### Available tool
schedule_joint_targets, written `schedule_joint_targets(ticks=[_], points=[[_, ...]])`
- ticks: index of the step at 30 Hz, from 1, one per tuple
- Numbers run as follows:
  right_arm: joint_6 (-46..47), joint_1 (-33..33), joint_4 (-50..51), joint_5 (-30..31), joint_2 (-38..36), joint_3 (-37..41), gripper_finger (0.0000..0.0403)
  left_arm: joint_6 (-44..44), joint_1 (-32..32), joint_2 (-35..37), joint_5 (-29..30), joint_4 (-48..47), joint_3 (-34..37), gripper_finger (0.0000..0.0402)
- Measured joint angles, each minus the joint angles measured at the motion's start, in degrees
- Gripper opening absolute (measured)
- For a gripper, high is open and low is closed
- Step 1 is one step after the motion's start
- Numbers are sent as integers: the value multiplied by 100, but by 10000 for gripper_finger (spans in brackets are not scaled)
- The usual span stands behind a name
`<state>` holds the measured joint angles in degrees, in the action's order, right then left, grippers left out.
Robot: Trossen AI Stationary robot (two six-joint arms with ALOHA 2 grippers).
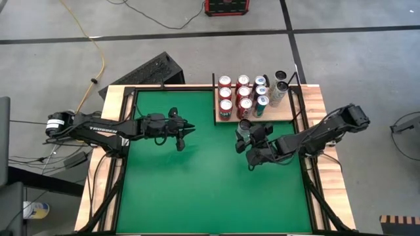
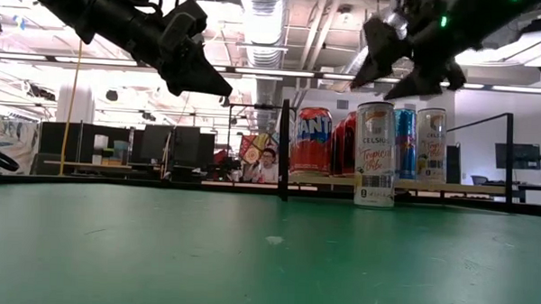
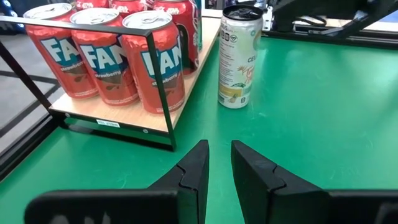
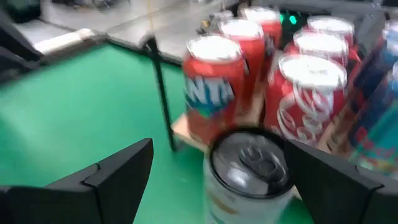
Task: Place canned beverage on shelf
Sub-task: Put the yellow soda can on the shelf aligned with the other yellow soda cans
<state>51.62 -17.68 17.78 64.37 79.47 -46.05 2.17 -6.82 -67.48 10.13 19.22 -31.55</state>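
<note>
Right up against the right wrist camera sat the black lid of the white can (image 4: 250,163), standing upright on the green table (image 1: 197,190) just in front of the shelf (image 1: 287,113). So the can (image 1: 244,126) was on the mat, not on the wooden board yet. Right gripper (image 1: 248,147) hung above it with its fingers (image 4: 112,174) spread as wide as they go, one on each side of the can top, and as far as I could see neither was touching it. From the low camera the can (image 2: 375,154) stood on its own with the gripper (image 2: 395,71) up above its top.

Shelf was already pretty packed: red Fanta cans (image 3: 155,59) in the left column, red Coke cans (image 4: 308,93) to their right, and some blue and teal cans (image 1: 261,105) further along, with a couple of tall slim cans (image 1: 279,92) at the far corner near a black post.

Left gripper (image 1: 186,131) was off over the middle of the table, well apart from the can, fingers (image 3: 193,180) pinched together with only a sliver between them and nothing held.
</note>
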Motion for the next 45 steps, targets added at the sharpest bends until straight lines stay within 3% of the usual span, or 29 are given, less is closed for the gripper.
schedule_joint_targets(ticks=[10, 26, 35, 45], points=[[50, -186, 186, 338, -221, -110, 385, 52, -84, 0, -28, -4, 2, 56], [708, 98, 402, 729, 785, -126, 385, 61, -84, 1, -74, -27, 0, 56], [824, 69, 421, 770, 752, -117, 363, 61, -84, 1, -73, -32, 0, 56], [688, -186, 512, 761, 245, -108, 359, 61, -84, 0, -72, -31, 0, 56]])
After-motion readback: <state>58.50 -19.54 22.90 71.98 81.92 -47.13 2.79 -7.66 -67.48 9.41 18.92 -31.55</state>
